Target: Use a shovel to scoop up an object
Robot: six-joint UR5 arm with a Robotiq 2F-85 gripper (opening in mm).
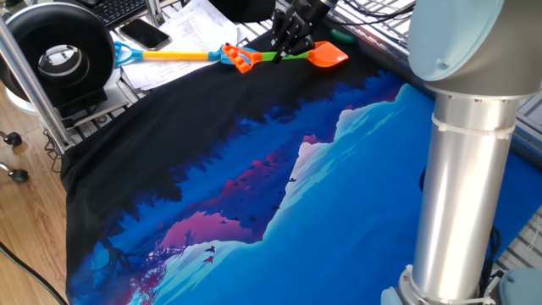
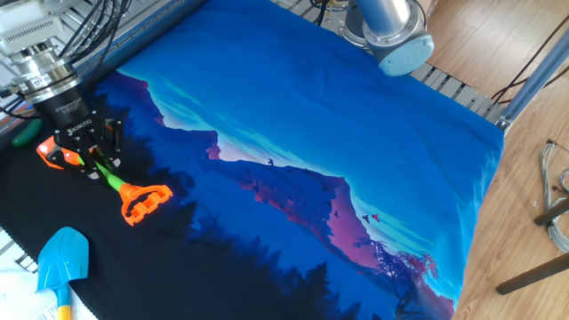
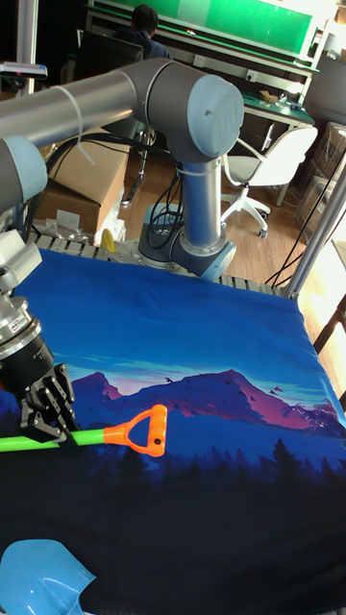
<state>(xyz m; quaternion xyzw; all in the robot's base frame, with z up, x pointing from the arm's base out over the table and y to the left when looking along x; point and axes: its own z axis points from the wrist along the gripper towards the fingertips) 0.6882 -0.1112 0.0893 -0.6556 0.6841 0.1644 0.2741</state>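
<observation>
orange-green shovel, blue mountain-print cloth

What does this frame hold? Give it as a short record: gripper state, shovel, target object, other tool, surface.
gripper: shut on the orange shovel's green shaft
orange shovel: blade points toward the green object, handle end trails behind
green object: just beyond the blade, not on it
blue shovel: lying apart, untouched
surface: mountain-print cloth
</observation>
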